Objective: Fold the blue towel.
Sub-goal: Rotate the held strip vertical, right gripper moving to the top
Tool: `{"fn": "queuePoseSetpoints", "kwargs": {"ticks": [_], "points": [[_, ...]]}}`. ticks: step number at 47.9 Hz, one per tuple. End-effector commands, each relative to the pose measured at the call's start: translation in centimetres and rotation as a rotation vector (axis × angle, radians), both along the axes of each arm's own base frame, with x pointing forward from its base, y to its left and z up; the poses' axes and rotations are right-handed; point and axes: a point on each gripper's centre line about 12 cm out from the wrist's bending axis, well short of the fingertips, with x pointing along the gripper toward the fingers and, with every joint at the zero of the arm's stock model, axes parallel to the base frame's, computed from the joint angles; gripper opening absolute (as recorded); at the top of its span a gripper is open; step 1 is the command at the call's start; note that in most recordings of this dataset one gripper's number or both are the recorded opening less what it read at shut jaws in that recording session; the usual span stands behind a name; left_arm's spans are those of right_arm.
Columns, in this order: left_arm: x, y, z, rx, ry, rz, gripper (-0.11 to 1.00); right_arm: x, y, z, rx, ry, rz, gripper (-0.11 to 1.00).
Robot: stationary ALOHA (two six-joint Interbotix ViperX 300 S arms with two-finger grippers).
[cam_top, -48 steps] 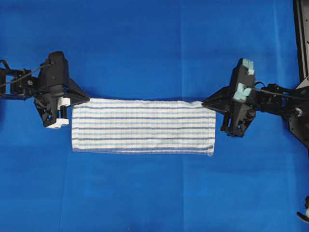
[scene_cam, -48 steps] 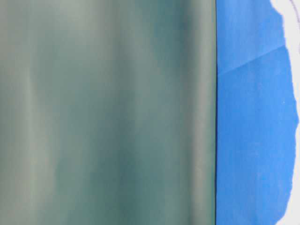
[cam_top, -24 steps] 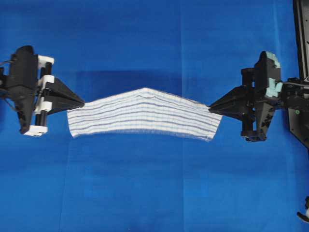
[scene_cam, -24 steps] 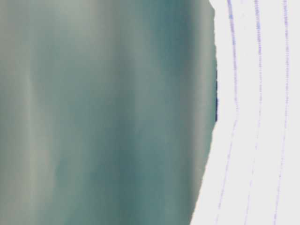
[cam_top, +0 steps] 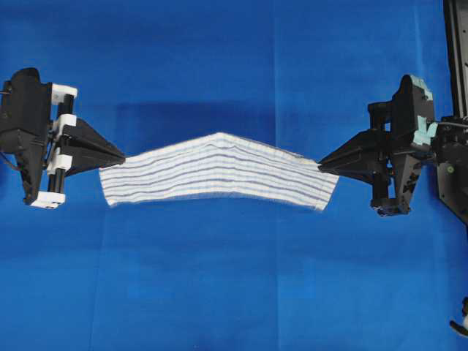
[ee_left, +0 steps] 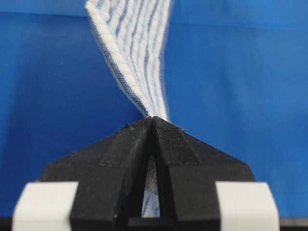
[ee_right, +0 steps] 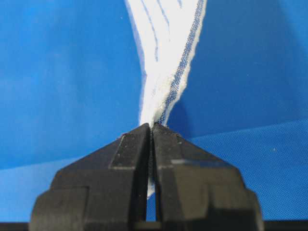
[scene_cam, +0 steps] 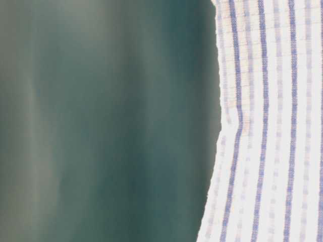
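woven cloth blue towel (cam_top: 219, 170), matt black plastic left gripper (ee_left: 153, 119), smooth matt blue table covering (cam_top: 219, 292).

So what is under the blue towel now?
The blue towel hangs between both closed grippers; beneath it shows only its shadow on the blue table covering. The covering directly below the cloth is hidden.

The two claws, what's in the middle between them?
The striped towel. In the overhead view it stretches from the left gripper to the right gripper, each pinching one end, above the blue table cover.
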Motion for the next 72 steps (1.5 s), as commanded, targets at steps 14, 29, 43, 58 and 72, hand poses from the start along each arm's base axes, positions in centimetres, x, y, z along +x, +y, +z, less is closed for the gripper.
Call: {"fn": "queuePoseSetpoints", "kwargs": {"ticks": [14,29,43,58,72], "points": [[4.0,-2.1,1.2,-0.038,-0.051,-0.044,0.02,0.7,-5.5,0.7,-0.042,-0.003,-0.191,0.01],[7.2,-4.5,1.3,-0.123,-0.090,-0.068,0.02,1.4,-10.9,1.5,-0.097,0.012,-0.343,0.01],[11.1,-5.9,1.5,-0.151,-0.132,-0.076,0.02,4.2,-13.9,2.3,-0.158,0.024,-0.365,0.01],[15.2,-6.7,1.6,-0.155,-0.153,-0.076,0.02,7.7,-16.5,2.8,-0.200,0.029,-0.371,0.01],[18.0,-7.4,1.9,-0.165,-0.212,-0.082,0.02,9.1,-18.5,3.3,-0.223,0.024,-0.392,0.01]]}}
